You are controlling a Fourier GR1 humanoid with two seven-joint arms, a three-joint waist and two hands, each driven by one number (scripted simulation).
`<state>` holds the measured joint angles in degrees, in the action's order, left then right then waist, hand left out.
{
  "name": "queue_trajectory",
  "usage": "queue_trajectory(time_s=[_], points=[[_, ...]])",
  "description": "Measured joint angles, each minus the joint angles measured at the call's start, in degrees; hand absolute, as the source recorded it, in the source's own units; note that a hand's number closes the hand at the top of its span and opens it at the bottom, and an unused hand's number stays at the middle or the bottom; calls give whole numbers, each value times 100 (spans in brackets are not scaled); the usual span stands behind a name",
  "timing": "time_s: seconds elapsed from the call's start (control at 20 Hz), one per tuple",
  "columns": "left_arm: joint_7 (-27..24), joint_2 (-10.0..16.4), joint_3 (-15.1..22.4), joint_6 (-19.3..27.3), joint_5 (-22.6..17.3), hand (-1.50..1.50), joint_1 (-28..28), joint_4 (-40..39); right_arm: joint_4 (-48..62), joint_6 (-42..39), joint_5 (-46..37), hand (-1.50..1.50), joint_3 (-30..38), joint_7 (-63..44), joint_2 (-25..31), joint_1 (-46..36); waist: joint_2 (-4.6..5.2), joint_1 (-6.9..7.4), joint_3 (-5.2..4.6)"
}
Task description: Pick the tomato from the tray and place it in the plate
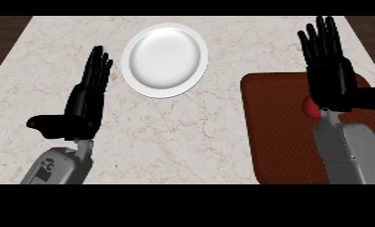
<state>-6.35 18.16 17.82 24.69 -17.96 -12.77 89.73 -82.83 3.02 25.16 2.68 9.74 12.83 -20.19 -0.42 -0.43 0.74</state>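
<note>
Grey forearms (344, 151) enter from the lower edge: the right hand (331, 72) hangs flat and wide over the brown tray (278, 137), fingers straight, likely lined up to close on the tomato (311, 107), which sits on the tray mostly hidden under its palm. The white plate (164, 60) holds nothing yet, and the left hand (86, 99) rests open at the left.

Light falls evenly and softly over the pale bench (219, 122), which reads bright from edge to edge. The white plate (164, 60) shows gentle grey shading inside its rim and looks stretched taller than wide, while the tray (282, 137) stays a dull, dark red-brown. The left hand (84, 104) and right hand (331, 80) are so dark that they show as nearly flat black shapes.
</note>
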Motion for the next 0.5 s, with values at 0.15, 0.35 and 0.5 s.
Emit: queue_trajectory(time_s=[0.15, 0.35, 0.5], points=[[154, 233, -93, -178, 106, 0, -114, 31, 320, -85, -274, 150, -131, 44, 82, -259, 27, 58, -36], [412, 732, -191, -479, 197, 0, -348, 82, 814, -63, -1251, 150, -636, -119, 603, -612, 77, 167, -118], [477, 877, -181, -602, 220, 0, -384, 63, 1244, 377, -2460, 150, -1077, -476, 1254, -479, 126, 201, -153]])
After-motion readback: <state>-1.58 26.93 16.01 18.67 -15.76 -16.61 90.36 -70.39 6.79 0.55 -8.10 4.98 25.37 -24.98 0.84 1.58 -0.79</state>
